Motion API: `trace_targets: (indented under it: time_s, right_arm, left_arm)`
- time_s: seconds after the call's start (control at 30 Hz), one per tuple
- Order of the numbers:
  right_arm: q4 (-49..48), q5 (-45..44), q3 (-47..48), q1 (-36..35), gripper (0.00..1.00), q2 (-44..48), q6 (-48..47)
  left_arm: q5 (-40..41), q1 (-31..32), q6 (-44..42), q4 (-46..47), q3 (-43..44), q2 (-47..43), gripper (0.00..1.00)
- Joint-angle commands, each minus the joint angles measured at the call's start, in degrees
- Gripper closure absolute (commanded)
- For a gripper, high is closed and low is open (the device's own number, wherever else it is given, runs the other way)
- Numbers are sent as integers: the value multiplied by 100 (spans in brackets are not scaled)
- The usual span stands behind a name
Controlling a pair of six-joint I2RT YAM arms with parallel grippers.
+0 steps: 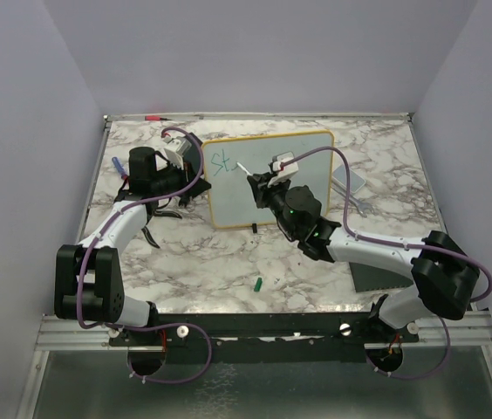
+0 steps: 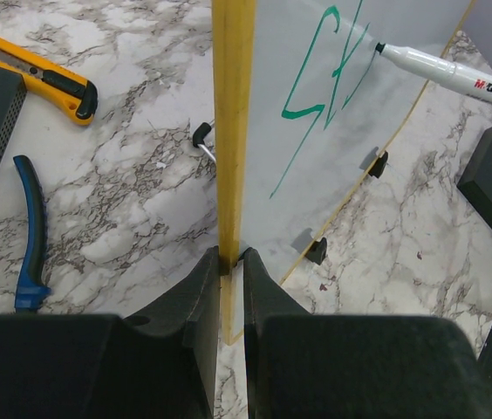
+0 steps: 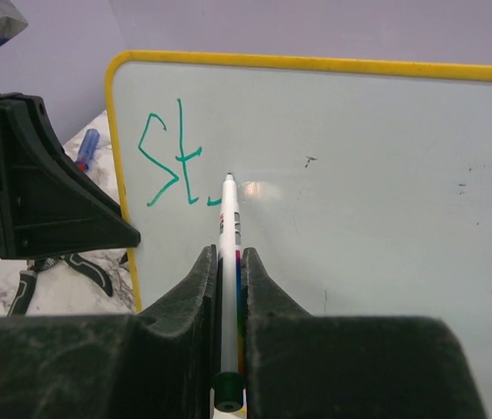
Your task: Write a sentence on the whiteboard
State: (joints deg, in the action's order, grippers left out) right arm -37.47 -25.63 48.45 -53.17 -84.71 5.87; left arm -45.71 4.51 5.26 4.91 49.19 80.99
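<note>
Near the table's front edge, a small green marker cap (image 1: 257, 284) lies on the marble-patterned tabletop (image 1: 228, 262). A flat black square pad (image 1: 377, 275) sits toward the near right corner.

Farther in, the right gripper (image 3: 228, 255) has its dark jaws pressed shut around a white marker pen (image 3: 228, 229). The pen points away toward the board. On the left side, the left gripper (image 2: 231, 257) is clamped on the yellow left edge of the board's frame.

The small white whiteboard with a rounded yellow frame (image 1: 303, 157) stands on small black feet in the far half of the table, about midway between the left and right edges. Its writing face is turned toward the arms. Green handwriting (image 3: 167, 170) sits in the board's upper left corner and so far reads "St". The pen's tip is against the white surface just to the right of those letters.

Left of the board, toward the table's left edge, lie an orange utility knife (image 2: 41, 72), blue-handled pliers (image 2: 30, 227) and a blue screwdriver (image 1: 119, 164). Right of the board, a grey pad (image 1: 351, 179) rests flat. A red pen (image 1: 153, 116) lies along the far edge.
</note>
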Motion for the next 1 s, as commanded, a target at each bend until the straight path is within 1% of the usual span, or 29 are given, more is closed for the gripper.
trace_targets:
  time_s: [0.0,0.3,0.57,0.97]
  right_arm:
    - [-113,-31,215,34,100,-134,-177]
    - [47,321,180,34,99,-257,-77]
    - [215,343,-52,34,99,-222,168]
    - [318,6,-234,26,99,-117,251]
  left_arm:
    - [-56,-6,-60,31,12,-154,100]
    - [-41,-7,-59,29,12,-163,100]
    - [-30,-4,-43,35,20,-165,100]
    - [-19,-5,-44,33,21,-164,100]
